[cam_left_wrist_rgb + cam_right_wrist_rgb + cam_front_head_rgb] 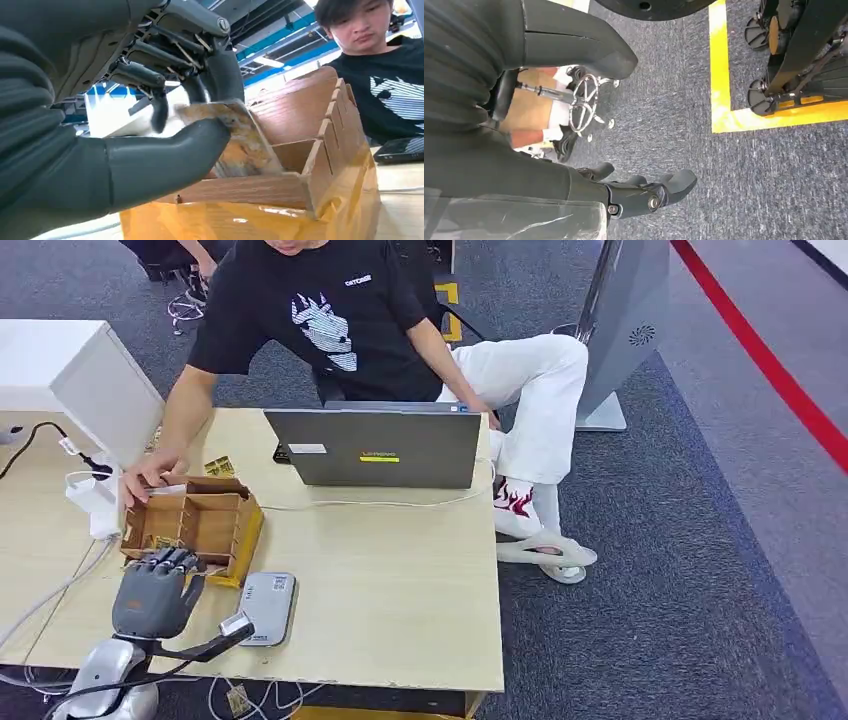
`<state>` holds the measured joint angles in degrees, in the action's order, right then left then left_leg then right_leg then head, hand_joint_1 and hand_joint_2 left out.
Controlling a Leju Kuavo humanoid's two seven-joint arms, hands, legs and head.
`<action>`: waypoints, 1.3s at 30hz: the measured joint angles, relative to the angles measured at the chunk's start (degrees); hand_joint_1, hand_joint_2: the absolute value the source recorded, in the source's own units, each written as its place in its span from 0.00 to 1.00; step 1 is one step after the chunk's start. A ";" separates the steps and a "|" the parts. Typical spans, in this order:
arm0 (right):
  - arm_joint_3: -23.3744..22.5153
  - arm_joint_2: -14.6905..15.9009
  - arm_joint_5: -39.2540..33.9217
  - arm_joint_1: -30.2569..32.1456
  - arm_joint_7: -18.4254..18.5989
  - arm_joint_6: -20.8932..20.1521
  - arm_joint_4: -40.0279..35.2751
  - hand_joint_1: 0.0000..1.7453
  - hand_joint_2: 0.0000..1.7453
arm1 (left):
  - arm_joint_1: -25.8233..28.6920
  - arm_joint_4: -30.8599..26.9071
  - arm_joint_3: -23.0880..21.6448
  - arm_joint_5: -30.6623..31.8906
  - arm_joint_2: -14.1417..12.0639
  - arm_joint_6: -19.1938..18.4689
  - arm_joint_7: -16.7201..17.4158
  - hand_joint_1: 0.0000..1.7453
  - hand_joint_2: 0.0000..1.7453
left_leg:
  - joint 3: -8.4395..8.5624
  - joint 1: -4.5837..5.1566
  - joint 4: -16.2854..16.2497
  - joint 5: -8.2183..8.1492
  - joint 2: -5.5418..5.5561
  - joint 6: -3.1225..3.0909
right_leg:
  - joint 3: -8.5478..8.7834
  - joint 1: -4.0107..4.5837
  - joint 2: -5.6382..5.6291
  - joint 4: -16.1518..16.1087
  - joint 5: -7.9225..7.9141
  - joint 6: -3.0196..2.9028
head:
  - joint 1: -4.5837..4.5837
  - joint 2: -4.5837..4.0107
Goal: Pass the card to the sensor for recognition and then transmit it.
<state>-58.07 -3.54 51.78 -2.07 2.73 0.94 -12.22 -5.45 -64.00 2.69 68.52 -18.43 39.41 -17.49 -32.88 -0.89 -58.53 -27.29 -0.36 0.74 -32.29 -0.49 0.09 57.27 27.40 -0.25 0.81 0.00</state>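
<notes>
Progress looks early: the left hand (pixel 155 592) is at the near edge of the box (pixel 195 525), and the wrist view shows its thumb (pixel 165 155) and fingers (pixel 220 75) clamped on a card (pixel 245 135) that stands tilted, its lower end down inside a compartment. So the pick seems made but the card is not yet clear of the box. Left to do, as I judge it: lift the card out, carry it to the sensor (pixel 268 607), which lies flat on the table (pixel 400 580) just beside the box, hold it there for reading, then hand it on.

A person (pixel 330 310) sits across the table behind a laptop (pixel 375 448), with a hand (pixel 150 472) resting on the far corner of the box, probably steadying it.

The right hand (pixel 644 192) hangs over grey carpet, its fingers loosely curled and apart, holding nothing.

From the head view the card is hidden under the left hand, and I cannot tell which compartment it comes from. The card's face is mottled and blurred; no print can be read. Whether other cards sit in the box is hard to make out.
</notes>
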 joint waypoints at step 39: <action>-1.68 -0.02 3.54 -0.49 -0.20 -0.07 -0.02 0.00 1.00 | -1.08 -19.43 11.52 0.81 5.55 0.20 -13.00 1.00 1.00 | 0.00 0.02 0.00 0.02 0.00 0.02 | 0.00 0.00 0.00 0.02 -0.02 -0.01 | -0.07 -0.02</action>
<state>-59.76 -3.56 55.32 -2.57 2.54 0.87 -12.24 -6.53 -83.43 14.21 69.33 -12.87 39.60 -30.49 -32.87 -0.87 -58.53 -27.27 -0.36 0.77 -32.29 -0.50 0.10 57.30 27.37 -0.26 0.74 -0.02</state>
